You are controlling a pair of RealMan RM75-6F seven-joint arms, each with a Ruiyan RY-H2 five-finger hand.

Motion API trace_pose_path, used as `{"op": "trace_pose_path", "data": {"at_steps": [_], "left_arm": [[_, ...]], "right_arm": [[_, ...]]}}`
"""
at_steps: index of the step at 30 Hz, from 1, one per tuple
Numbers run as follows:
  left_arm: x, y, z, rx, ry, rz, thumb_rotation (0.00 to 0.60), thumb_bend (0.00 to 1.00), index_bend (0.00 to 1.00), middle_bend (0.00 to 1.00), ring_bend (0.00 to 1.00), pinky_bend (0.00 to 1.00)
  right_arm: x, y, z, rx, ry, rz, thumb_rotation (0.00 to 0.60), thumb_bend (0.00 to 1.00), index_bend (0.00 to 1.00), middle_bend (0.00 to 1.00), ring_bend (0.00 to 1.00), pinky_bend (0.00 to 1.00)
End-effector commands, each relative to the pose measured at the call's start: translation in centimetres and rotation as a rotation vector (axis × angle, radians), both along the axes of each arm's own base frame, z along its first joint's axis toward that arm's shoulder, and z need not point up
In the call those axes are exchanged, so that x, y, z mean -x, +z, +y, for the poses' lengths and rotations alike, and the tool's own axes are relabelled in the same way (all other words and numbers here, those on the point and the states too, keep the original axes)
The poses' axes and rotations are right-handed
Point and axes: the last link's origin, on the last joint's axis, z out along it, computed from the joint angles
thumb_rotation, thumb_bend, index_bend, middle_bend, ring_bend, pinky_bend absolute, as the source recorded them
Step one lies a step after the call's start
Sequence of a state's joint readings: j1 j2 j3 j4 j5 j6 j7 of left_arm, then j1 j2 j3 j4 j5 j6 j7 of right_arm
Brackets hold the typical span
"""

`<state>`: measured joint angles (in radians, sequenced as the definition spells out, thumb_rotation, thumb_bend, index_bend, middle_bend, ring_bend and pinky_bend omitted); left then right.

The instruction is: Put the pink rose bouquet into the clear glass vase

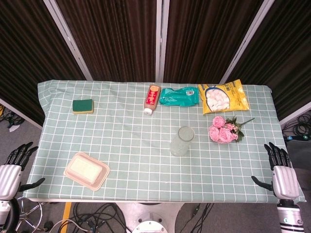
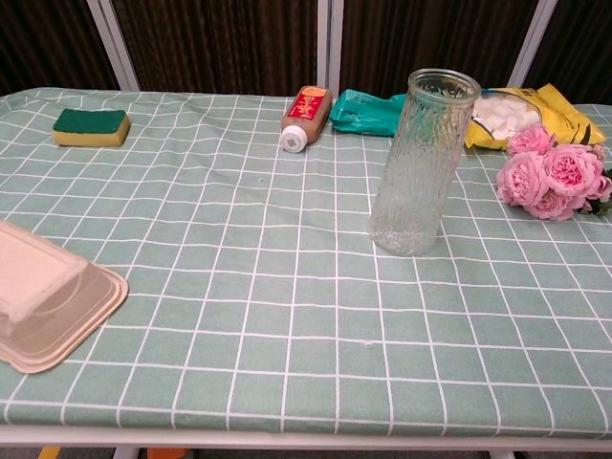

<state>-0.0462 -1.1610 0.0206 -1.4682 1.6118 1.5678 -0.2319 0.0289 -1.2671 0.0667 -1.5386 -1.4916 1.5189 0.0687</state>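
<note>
- Nothing picked up yet: the pink rose bouquet with green leaves and thin stem (image 1: pixel 224 130) lies flat on the green-and-white checked tablecloth (image 1: pixel 126 145), toward the table's right side, just below the yellow bag of white puffs (image 1: pixel 224 97).
- The tall clear ribbed glass vase (image 1: pixel 182 141) stands upright near the middle, mouth up, with the bouquet a short way off to its right (apart, not touching).
- The right silver-and-black hand (image 1: pixel 281 172) hangs at the table's near right edge, fingers apart and pointing up the table, holding nothing.
- The left silver-and-black hand (image 1: pixel 14 162) waits off the near left corner, likewise spread and empty.
- Here's the key line: the bouquet lies up the table and slightly inward from the right hand, while the left would have to cross the whole cloth, so the right looks the natural choice.
- The bouquet's long axis runs on a slant, blooms toward the vase and near side, stem tip pointing to the far right (so a grasp would likely go across the stem).
</note>
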Motion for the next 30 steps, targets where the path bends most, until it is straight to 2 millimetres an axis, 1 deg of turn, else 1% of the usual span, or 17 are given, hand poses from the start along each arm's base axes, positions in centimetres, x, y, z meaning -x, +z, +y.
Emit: {"op": "trace_pose_path", "data": {"at_steps": [1,7,12,16,22,26,30], "left_arm": [[0.0,0.0,0.0,-0.001,0.0,0.001,0.6,0.06,0.11,0.02,0.0,0.12],[-0.1,0.0,0.0,-0.003,-0.006,0.0,0.6,0.06,0.11,0.02,0.0,0.12],[-0.1,0.1,0.2,0.003,-0.009,0.009,0.6,0.06,0.11,0.02,0.0,0.12],[0.0,0.1,0.1,-0.001,0.001,0.01,0.6,0.06,0.11,0.02,0.0,0.12],[0.2,0.3,-0.3,-0.021,0.014,0.014,0.6,0.06,0.11,0.02,0.0,0.12],[0.2,0.3,-0.3,-0.017,0.01,0.017,0.6,0.06,0.11,0.02,0.0,0.12],[0.4,0.6,-0.3,-0.021,0.014,0.016,0.6,0.06,0.11,0.02,0.0,0.12]], "right_arm": [[0.0,0.0,0.0,0.001,-0.001,0.0,0.6,0.0,0.0,0.0,0.0,0.0],[0.3,0.0,-0.1,0.0,-0.012,0.02,0.6,0.0,0.0,0.0,0.0,0.0],[0.9,-0.3,-1.6,-0.045,-0.023,0.124,0.6,0.0,0.0,0.0,0.0,0.0],[1.0,-0.2,-3.5,-0.046,-0.027,0.209,0.6,0.0,0.0,0.0,0.0,0.0],[0.8,-1.0,-6.5,-0.094,-0.033,0.306,0.6,0.01,0.0,0.0,0.0,0.0],[0.2,-1.7,-9.4,-0.136,-0.049,0.328,0.6,0.01,0.0,0.0,0.0,0.0],[-0.4,-2.8,-12.3,-0.188,-0.066,0.309,0.6,0.01,0.0,0.0,0.0,0.0]]}}
